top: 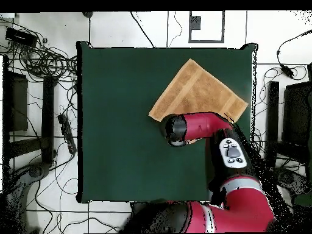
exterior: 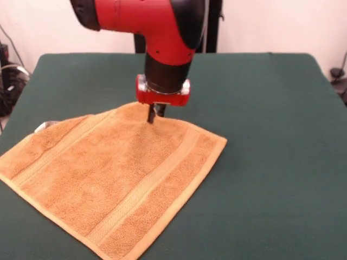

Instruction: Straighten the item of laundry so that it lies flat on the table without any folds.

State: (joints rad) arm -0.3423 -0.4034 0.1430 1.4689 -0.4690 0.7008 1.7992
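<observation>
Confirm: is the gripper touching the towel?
Touching. In the front view the gripper's dark tips end right on the towel near its far edge, with no green table showing between. In the overhead view the arm hides the spot.

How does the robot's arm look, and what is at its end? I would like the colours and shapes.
The arm has rounded glossy red shells with black joint sections. A black cylindrical wrist ends in a flat red block, from which the short dark gripper points down. In the overhead view, a grey oval panel with small buttons sits on a black section of the arm.
</observation>
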